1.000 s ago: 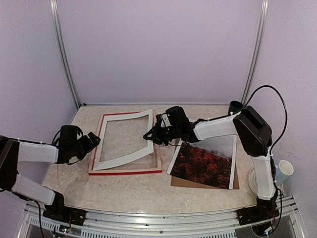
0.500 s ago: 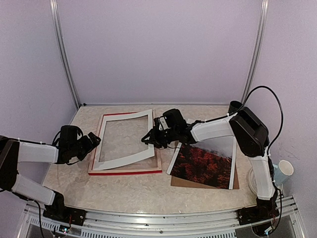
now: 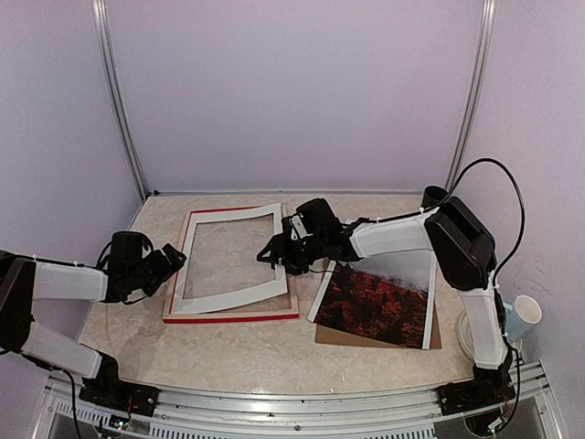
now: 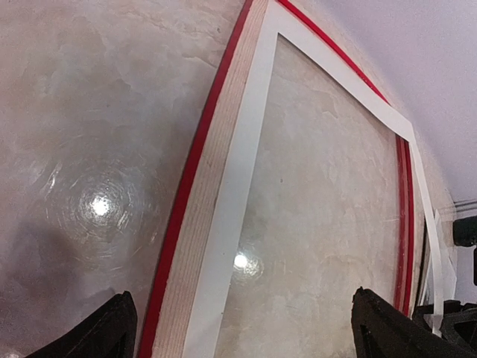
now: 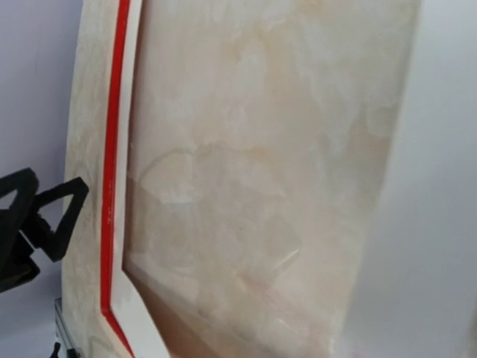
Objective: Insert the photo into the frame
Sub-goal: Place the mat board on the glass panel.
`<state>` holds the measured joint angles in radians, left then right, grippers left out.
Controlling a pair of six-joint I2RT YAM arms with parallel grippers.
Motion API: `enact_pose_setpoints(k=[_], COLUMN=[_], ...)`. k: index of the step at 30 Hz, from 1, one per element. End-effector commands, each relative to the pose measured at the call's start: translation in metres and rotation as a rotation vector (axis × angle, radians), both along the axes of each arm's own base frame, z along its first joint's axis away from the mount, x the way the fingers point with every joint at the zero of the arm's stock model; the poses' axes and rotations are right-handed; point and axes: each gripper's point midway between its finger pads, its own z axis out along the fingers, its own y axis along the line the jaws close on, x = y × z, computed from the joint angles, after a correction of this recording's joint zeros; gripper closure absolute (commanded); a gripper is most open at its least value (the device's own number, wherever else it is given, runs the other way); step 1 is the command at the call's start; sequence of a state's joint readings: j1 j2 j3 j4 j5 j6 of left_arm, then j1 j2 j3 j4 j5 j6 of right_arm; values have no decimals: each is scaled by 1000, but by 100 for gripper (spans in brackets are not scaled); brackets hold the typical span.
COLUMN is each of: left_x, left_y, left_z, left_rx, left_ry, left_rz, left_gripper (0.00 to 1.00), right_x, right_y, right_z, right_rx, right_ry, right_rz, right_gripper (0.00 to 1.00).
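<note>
The right pincer [image 3: 271, 254] is opening at the right side of the mat [image 3: 228, 299]. The left pincer [image 3: 172, 260] has not moved.

Nearest to us, the photo [image 3: 375, 302] lies flat on a brown board [image 3: 366, 341], just right of the frame [image 3: 233, 316]. It is not in the frame yet, so the main job is still to do.

The white mat lies crooked in the frame, and its near side is bent.

The left pincer is wide open and holds nothing. It hangs just by the frame's left side. A little farther back, the right pincer is at the mat's right edge. It is about half open, but I cannot tell if it holds the mat.

Only the top view shows the photo. The left wrist view shows that pincer's fingers [image 4: 112, 332] far apart. The right wrist view shows none of its own fingers.
</note>
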<state>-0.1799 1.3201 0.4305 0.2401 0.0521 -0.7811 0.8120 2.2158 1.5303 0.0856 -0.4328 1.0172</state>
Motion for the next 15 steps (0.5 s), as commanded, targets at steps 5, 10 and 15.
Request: enact_pose_setpoints(k=[5, 10, 15], left_x=[2, 3, 4], left_y=[2, 1, 2], left_z=[9, 11, 14], left_rx=[-11, -11, -11], left_ry=[-36, -40, -46], left_rz=[4, 3, 6], left_gripper=[1, 1, 1], right_x=[-2, -4, -8], right_y=[1, -8, -23], right_z=[25, 29, 22], right_rx=[-140, -257, -325], right_ry=[-109, -159, -165], right_rz=[8, 8, 4], right_gripper=[37, 32, 28])
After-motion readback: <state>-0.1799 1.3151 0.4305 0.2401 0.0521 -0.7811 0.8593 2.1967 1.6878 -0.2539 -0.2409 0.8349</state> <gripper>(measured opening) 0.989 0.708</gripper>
